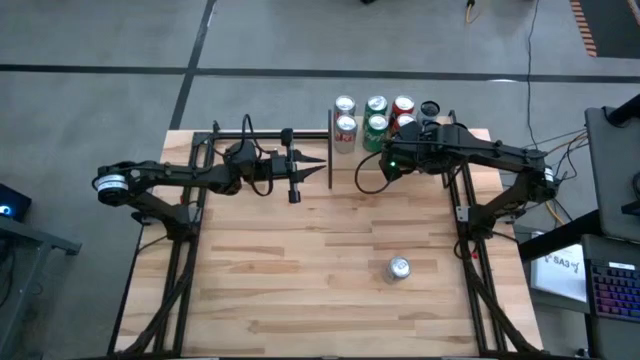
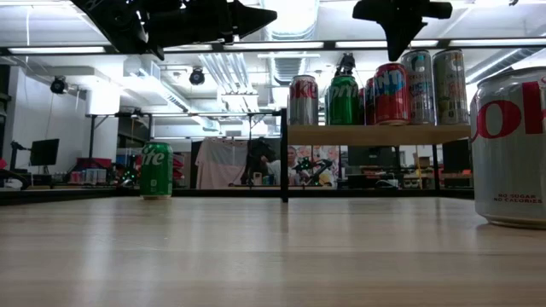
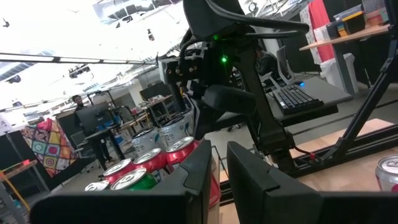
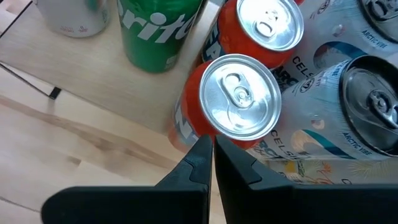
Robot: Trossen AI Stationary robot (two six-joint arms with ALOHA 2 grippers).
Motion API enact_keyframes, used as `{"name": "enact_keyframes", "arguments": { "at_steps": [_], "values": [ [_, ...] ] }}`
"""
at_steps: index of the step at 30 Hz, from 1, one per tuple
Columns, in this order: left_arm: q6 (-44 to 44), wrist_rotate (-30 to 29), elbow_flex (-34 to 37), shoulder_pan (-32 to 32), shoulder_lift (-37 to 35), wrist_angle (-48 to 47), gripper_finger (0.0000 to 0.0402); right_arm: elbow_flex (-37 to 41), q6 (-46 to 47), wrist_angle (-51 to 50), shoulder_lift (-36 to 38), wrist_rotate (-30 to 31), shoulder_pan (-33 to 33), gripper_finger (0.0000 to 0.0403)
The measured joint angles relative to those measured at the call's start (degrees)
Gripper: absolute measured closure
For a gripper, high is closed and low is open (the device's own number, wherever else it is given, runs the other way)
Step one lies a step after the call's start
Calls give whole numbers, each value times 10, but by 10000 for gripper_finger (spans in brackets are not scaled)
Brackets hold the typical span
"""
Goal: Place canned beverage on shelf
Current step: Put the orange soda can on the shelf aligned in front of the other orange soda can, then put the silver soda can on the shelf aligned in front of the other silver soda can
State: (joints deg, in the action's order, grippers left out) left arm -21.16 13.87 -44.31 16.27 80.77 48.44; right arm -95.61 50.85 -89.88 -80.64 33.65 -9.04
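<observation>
The shelf (image 1: 385, 118) stood at the table's (image 1: 300, 260) far edge, crowded with upright cans. One silver can (image 1: 399, 268) waited apart on the table, near its front right. The right gripper (image 1: 410, 153) hung just in front of the shelf, jaws pressed together and empty, close above a red can (image 4: 239, 99). A careless move there could have tipped a packed can — the rows left little slack. The left gripper (image 1: 318, 163) hovered beside the shelf's left post, jaws nearly closed on nothing. A green can (image 2: 156, 170) left of the shelf was seen only in the low view. How much free shelf space remained could not be judged — the right arm covered part of it.
</observation>
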Motion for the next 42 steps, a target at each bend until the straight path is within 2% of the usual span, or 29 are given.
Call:
{"name": "enact_keyframes", "arguments": {
  "at_steps": [25,30,36,42],
  "values": [
    [0,0,0,0,0,-2,365,9,-16,2,3,71,1,394],
    [14,0,0,0,0,-1,365,6,-47,16,4,90,24,394],
    [85,0,0,0,0,-9,365,6,-83,21,4,118,80,394],
    [156,1,0,-5,0,-60,365,6,-134,22,11,108,147,394]
  ]
}}
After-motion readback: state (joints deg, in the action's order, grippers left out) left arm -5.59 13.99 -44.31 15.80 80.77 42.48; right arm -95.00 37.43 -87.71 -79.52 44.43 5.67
